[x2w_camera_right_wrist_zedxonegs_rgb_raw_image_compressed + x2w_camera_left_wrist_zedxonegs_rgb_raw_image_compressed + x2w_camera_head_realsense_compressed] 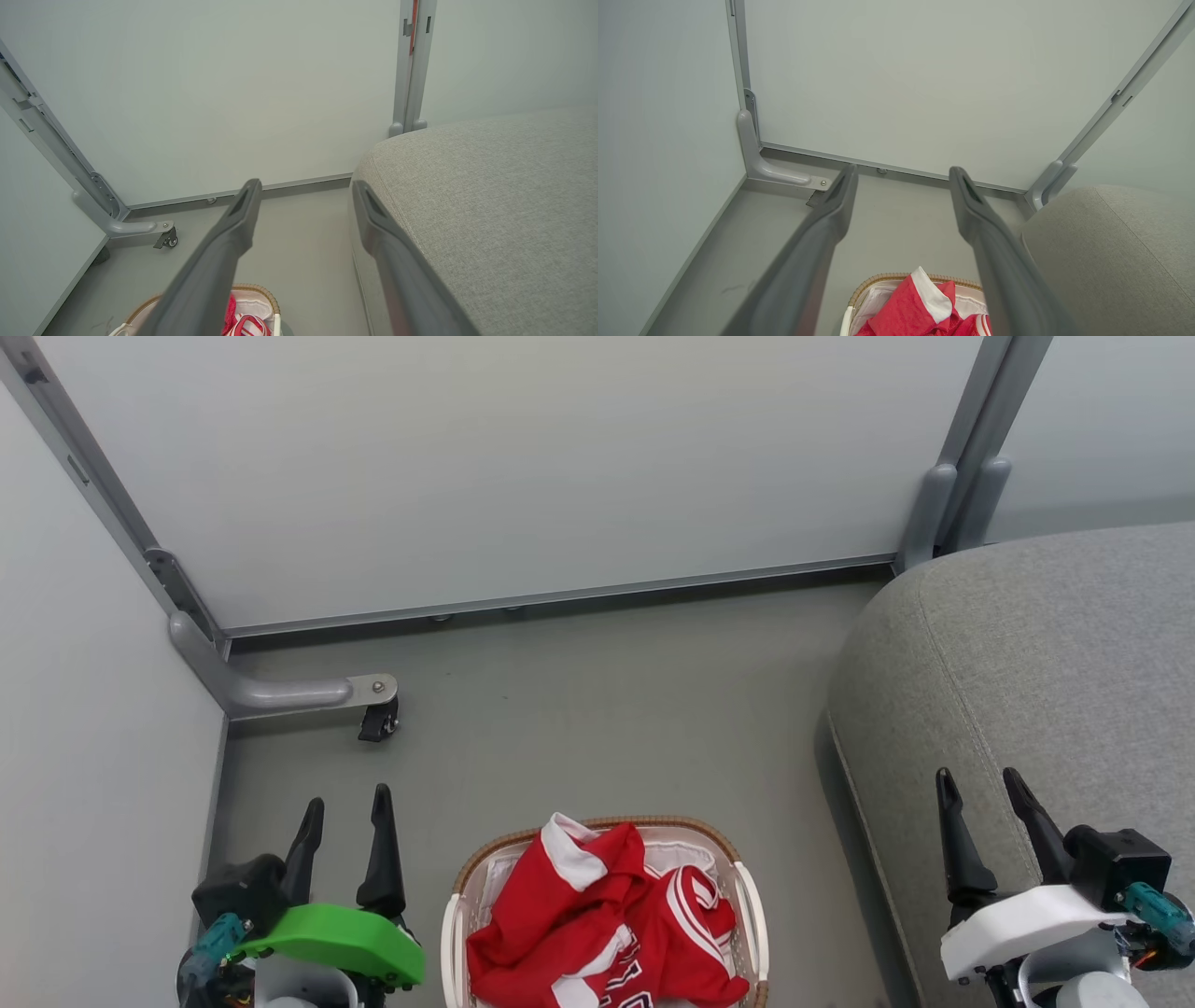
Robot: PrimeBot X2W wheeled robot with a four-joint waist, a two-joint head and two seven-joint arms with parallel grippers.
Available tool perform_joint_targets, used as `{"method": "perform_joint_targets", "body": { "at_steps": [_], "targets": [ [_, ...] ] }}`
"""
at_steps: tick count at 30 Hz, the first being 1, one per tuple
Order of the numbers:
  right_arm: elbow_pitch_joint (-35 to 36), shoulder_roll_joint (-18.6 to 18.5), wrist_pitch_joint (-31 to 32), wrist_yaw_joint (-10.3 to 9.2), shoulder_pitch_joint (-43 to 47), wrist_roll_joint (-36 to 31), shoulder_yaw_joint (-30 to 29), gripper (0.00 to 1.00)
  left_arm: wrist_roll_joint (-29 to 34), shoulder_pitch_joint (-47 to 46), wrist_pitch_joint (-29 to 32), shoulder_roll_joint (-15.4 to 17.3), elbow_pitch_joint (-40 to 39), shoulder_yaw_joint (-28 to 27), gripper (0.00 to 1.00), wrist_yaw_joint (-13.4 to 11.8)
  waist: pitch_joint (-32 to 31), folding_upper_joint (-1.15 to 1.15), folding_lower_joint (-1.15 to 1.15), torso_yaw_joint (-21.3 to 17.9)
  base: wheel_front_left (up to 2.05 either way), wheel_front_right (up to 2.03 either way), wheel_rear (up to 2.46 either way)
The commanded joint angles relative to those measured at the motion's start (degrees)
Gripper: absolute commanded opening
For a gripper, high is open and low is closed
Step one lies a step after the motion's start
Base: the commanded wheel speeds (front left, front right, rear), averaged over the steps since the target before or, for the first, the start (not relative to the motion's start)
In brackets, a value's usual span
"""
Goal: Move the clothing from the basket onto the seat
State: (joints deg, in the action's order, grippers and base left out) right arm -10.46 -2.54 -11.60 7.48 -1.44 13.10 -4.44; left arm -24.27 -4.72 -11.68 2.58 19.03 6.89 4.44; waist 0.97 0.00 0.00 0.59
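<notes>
Your left tool and right tool stand spread and empty. Crumpled red clothing fills the oval slatted basket at six o'clock; the woven grey seat lies at three.

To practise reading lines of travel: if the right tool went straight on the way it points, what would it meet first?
Probably the pale wall panel; the open right tool aims past the seat's rounded corner. Depth is unclear, so one finger might brush that corner first.

One basket holding one heap of clothing; one seat right of it; left gripper and right gripper flanking it; one caster beyond it
</notes>
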Motion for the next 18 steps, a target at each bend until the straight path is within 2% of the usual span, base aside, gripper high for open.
{"method": "perform_joint_targets", "body": {
  "at_steps": [1, 18],
  "targets": [
    [0.1, -0.3, -0.6, 0.02, 0.7, -1.6, 0.1, 1.0, 1.5, -0.7, -0.4, 0.4, 0.1, 0.1, 1.0, -0.1, 0.0, 0.0, 0.0, 0.0, 0.0, 0.0, 0.0],
    [0.0, -0.4, -2.5, 0.01, 1.3, -9.1, 0.1, 1.0, 6.9, -0.6, -2.3, 0.4, 3.2, 1.0, 1.0, -0.4, 0.0, 0.0, 0.0, 0.1, 0.0, 0.0, 0.0]
  ]
}}
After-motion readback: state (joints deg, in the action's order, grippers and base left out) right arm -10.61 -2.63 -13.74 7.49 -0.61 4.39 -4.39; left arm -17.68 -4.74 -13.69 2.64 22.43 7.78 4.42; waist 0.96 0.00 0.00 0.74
